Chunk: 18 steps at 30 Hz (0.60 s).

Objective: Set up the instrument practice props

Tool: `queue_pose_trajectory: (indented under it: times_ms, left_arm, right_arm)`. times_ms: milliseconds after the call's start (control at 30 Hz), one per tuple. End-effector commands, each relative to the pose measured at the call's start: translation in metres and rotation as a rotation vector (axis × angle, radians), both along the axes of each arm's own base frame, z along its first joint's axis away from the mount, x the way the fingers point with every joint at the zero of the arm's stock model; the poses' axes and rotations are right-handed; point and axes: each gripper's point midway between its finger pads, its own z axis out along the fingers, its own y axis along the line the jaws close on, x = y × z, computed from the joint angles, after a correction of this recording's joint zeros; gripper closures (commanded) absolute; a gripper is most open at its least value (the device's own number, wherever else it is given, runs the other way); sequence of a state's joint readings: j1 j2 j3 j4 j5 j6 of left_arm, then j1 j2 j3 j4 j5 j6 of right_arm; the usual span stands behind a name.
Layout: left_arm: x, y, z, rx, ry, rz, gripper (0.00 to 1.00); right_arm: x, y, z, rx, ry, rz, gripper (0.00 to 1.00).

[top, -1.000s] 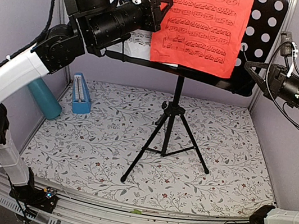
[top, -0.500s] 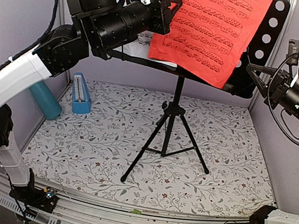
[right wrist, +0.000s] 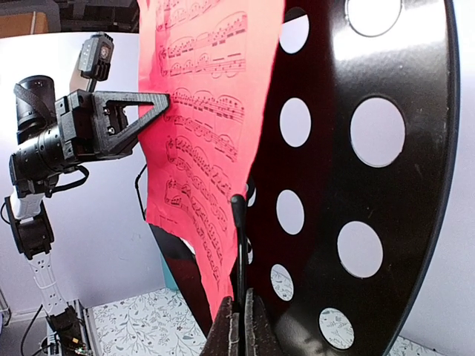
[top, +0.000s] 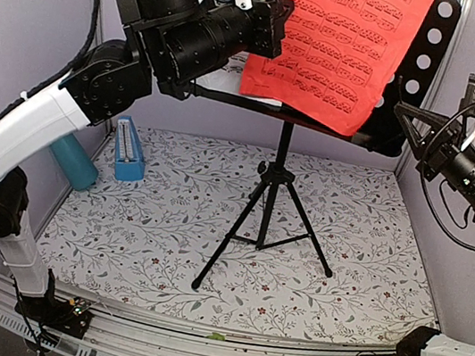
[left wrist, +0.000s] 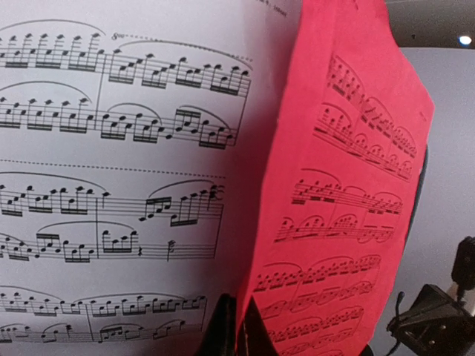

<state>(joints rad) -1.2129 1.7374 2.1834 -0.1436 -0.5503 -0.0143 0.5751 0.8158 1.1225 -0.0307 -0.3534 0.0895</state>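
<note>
The black tripod music stand (top: 270,203) stands mid-table, its perforated desk (top: 422,54) at the top right. A red sheet of music (top: 336,40) hangs tilted in front of the desk. My left gripper (top: 277,29) is shut on the sheet's left edge, seen close in the left wrist view at the gripper (left wrist: 239,328) below the red sheet (left wrist: 334,222). The white sheet of music (left wrist: 111,185) rests behind, on the desk's left part. My right gripper (top: 400,108) is shut on a thin black page-holder arm of the stand's desk (right wrist: 371,185). The blue metronome (top: 129,150) stands at the far left.
A teal cup (top: 73,161) stands by the left wall beside the metronome. The stand's three legs spread over the floral mat (top: 370,253). Purple walls close in on the left, the right and the back.
My left gripper has shifted right with the red sheet, which now hangs tilted instead of straight. The right arm has drawn slightly right and down.
</note>
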Motion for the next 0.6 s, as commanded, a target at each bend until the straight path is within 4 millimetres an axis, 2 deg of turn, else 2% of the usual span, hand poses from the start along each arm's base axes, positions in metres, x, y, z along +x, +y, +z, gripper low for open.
queue_pose_trajectory:
  times_ms: [0, 400, 567]
  left_arm:
    - [-0.005, -0.004, 0.005, -0.047, 0.012, -0.002, 1.00]
    - [-0.014, -0.027, 0.003, -0.087, 0.015, -0.089, 1.00]
    - [-0.016, -0.027, 0.007, -0.099, 0.002, -0.100, 1.00]
  right_arm:
    - [-0.010, 0.000, 0.004, 0.021, -0.056, 0.031, 1.00]
    - [-0.007, 0.003, 0.009, 0.016, -0.073, 0.028, 1.00]
    - [-0.001, 0.002, 0.010, 0.018, -0.050, 0.006, 1.00]
